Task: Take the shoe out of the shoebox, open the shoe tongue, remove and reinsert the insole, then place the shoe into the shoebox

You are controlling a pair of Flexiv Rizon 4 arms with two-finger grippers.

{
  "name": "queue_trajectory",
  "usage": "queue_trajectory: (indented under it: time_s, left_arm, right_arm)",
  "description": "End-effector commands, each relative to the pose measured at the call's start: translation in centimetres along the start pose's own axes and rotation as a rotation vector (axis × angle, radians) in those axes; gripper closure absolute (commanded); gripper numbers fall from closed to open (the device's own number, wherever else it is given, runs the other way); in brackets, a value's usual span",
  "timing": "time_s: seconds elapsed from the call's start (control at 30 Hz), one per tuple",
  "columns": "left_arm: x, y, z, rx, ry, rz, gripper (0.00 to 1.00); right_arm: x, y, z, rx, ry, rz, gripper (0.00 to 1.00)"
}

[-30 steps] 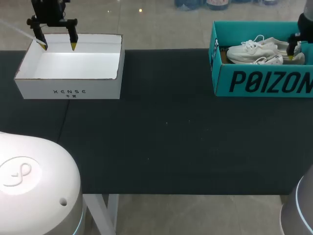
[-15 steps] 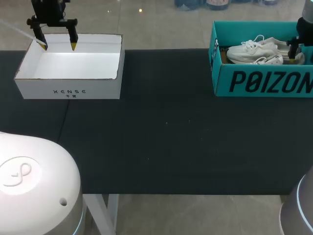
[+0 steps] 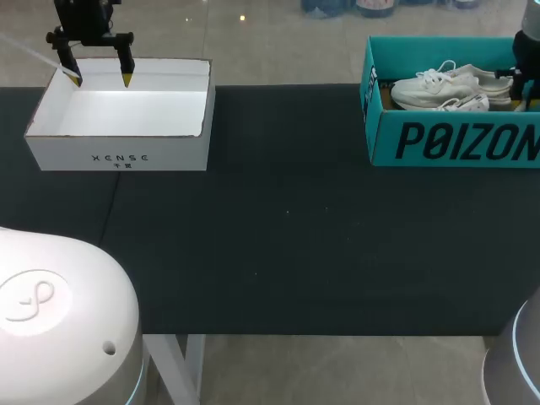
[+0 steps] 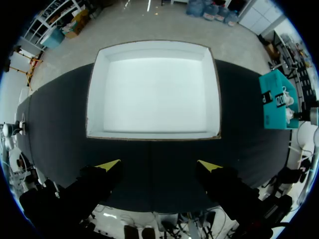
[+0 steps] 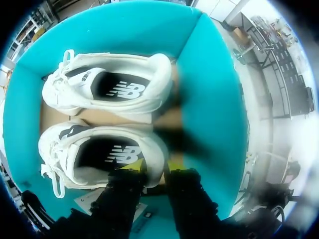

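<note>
Two white shoes lie side by side in the teal shoebox (image 3: 456,139) at the table's back right. My right gripper (image 3: 527,91) is lowered into the box at their heel end. In the right wrist view its fingers stand close together, one inside and one outside the heel rim of the nearer shoe (image 5: 99,154), so my right gripper (image 5: 154,174) is shut on that heel. The farther shoe (image 5: 109,89) lies untouched beside it. My left gripper (image 3: 100,81) hangs open over the back edge of a white box, holding nothing.
The empty white box (image 3: 118,156) stands at the back left, and in the left wrist view it lies ahead of the open left gripper (image 4: 159,166). The shoebox wall (image 5: 214,99) rises close beside the right fingers. Dark table cloth (image 3: 287,236) spans the space between the boxes.
My right gripper has sunk deeper into the shoebox and its fingers have closed from wide open onto the near shoe's heel. The left arm has stayed still.
</note>
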State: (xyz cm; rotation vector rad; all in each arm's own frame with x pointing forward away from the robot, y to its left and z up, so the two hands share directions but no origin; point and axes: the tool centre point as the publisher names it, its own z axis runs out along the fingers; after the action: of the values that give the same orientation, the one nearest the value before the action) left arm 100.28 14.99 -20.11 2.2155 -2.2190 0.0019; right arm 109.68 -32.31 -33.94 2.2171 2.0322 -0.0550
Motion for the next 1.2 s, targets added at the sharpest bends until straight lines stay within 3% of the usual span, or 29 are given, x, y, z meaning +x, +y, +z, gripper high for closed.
queue_trajectory:
  time_s: [0.03,0.13,0.23,0.53,0.9,1.2]
  left_arm:
    - [0.0,0.1,-0.1,0.000,-0.003,-0.001,0.00]
    - [0.0,0.1,-0.1,0.000,-0.003,-0.001,0.00]
    - [0.0,0.1,-0.1,0.000,-0.003,-0.001,0.00]
    - [0.0,0.1,-0.1,0.000,-0.003,-0.001,0.00]
    - [0.0,0.1,-0.1,0.000,-0.003,-0.001,0.00]
    - [0.0,0.1,-0.1,0.000,-0.003,-0.001,0.00]
  right_arm:
    - [0.1,0.3,0.1,0.001,-0.003,0.002,0.80]
    - [0.0,0.4,0.1,-0.001,-0.003,0.005,0.87]
    - [0.0,0.4,0.1,-0.004,-0.007,0.005,0.99]
    - [-0.1,0.2,-0.7,-0.020,-0.010,0.011,1.00]
    - [-1.0,0.7,-5.4,-0.062,0.001,0.045,1.00]
    - [-1.2,0.9,-10.0,-0.046,-0.034,0.096,1.00]
